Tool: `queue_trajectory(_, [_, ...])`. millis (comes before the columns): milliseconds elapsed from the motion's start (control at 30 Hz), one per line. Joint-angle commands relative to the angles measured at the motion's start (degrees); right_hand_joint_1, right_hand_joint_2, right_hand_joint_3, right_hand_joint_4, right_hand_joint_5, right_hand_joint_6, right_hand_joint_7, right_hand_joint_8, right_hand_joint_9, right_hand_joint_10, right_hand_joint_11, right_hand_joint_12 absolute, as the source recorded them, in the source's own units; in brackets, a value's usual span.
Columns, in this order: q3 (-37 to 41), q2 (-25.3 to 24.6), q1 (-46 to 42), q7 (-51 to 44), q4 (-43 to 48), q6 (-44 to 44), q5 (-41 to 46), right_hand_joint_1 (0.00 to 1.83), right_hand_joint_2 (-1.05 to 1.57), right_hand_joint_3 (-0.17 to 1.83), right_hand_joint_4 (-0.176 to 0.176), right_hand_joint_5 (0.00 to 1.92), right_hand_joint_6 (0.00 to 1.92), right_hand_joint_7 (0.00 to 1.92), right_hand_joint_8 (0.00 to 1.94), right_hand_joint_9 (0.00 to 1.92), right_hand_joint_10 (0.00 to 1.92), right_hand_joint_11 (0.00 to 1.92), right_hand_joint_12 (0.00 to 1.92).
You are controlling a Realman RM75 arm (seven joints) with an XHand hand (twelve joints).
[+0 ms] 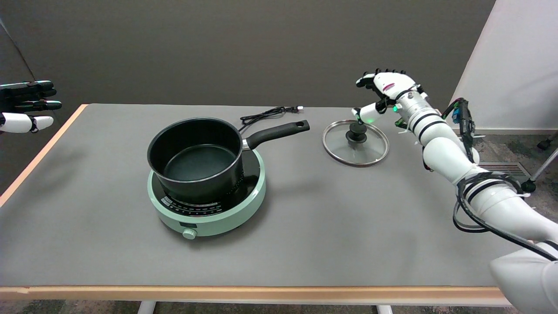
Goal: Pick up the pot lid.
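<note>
The glass pot lid (pixel 355 143), with a steel rim and a black knob (pixel 356 131), lies flat on the grey table to the right of the pot. My right hand (pixel 383 93) hovers above the lid's centre and right half. Its fingers are spread and hold nothing. The thumb points down toward the knob, its tip close above it; whether it touches I cannot tell.
A black saucepan (pixel 196 158) with its handle (pixel 279 131) pointing right stands on a mint green hotplate (pixel 207 205). A black power cord (pixel 266 114) lies behind it. The idle left hand (pixel 26 107) hangs at the far left. The table's right edge (pixel 440 131) runs near my arm.
</note>
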Motion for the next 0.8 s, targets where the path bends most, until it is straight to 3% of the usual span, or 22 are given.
queue_trajectory(33, [-1.59, -2.43, 1.05, 0.70, -4.54, -2.58, -0.67, 0.81, 0.53, 0.93, 0.051, 0.51, 0.22, 0.61, 0.21, 0.59, 0.39, 0.30, 0.67])
queue_trajectory(800, [-1.83, -4.05, 1.74, 0.62, -4.06, -6.84, -1.15, 0.84, 0.56, 0.92, 0.057, 0.57, 0.26, 0.64, 0.22, 0.63, 0.42, 0.31, 0.68])
